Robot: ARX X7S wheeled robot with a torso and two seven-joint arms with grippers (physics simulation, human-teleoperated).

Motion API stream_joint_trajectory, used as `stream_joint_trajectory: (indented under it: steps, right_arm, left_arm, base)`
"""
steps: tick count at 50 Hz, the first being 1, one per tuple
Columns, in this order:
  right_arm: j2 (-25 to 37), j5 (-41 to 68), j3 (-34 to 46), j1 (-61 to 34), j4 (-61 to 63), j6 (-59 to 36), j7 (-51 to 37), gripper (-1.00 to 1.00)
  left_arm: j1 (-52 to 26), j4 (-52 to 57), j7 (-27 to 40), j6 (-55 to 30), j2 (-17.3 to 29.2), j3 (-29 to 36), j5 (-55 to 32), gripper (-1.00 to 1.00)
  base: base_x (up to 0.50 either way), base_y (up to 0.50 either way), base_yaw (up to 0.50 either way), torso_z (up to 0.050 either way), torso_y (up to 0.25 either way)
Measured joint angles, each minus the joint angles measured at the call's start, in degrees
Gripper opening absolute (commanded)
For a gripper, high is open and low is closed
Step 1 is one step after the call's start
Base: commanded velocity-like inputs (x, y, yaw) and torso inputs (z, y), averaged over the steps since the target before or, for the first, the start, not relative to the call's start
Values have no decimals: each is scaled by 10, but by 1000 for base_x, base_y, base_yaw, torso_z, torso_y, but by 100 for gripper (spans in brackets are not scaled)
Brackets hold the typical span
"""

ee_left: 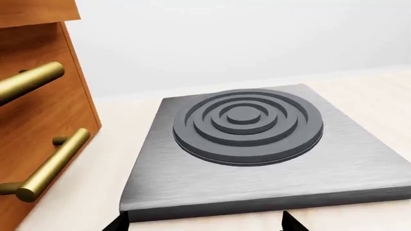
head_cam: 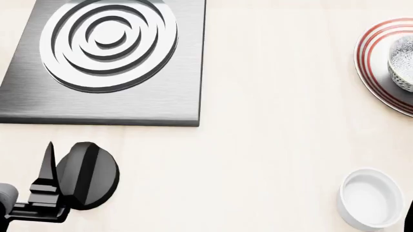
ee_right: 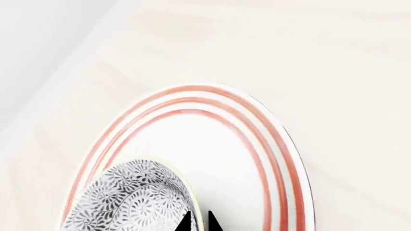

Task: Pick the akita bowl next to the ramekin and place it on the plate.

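The akita bowl (ee_right: 128,202), grey-and-white speckled, is over the white plate (ee_right: 212,144) with red rings, near one side of it. My right gripper (ee_right: 199,225) has its two fingertips close together astride the bowl's rim, shut on it. In the head view the akita bowl (head_cam: 403,60) and the plate (head_cam: 371,53) are cut off by the right edge, and the white ramekin (head_cam: 372,197) stands alone nearer me at the lower right. My left gripper (ee_left: 203,226) is open with nothing in it, low over the counter in front of the burner slab.
A grey metal slab with a ringed burner (head_cam: 106,43) lies at the far left. In the left wrist view the burner (ee_left: 247,125) is ahead, beside a wooden drawer unit (ee_left: 38,96) with brass bar handles (ee_left: 48,166). A pale counter (head_cam: 271,121) lies between slab and plate.
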State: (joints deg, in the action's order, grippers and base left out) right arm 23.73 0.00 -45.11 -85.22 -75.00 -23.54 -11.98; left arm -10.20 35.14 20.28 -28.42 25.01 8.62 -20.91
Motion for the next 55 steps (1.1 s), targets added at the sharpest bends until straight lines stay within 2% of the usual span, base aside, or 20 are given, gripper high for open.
stream_joint_trajectory:
  steps: [7, 8, 23, 35, 44, 55]
  right_arm:
    - [1, 4, -4, 3, 0, 2, 3, -100]
    - [1, 4, -5, 3, 0, 3, 3, 100]
    - [2, -3, -2, 3, 0, 8, 17, 100]
    - [-23, -71, 123, -24, 6, 70, 59, 100]
    - [-67, -112, 183, 44, 172, 39, 98, 100]
    - [-113, -141, 220, 156, 399, -14, 144, 100]
  left_arm:
    - [1, -1, 1, 2, 1, 0, 0, 100]
    - [1, -2, 1, 2, 1, 0, 0, 100]
    - [1, -5, 3, 4, 2, 2, 0, 100]
    - [1, -8, 4, 5, 2, 4, -1, 100]
    - [3, -8, 5, 7, 2, 5, -1, 100]
    - [5, -7, 6, 9, 3, 6, -3, 100]
  base:
    - [0, 0, 0, 0, 0]
    - [0, 0, 0, 0, 0]
    - [0, 0, 0, 0, 0]
    - [0, 0, 0, 0, 0]
    - [0, 0, 0, 0, 0]
    - [0, 0, 0, 0, 0]
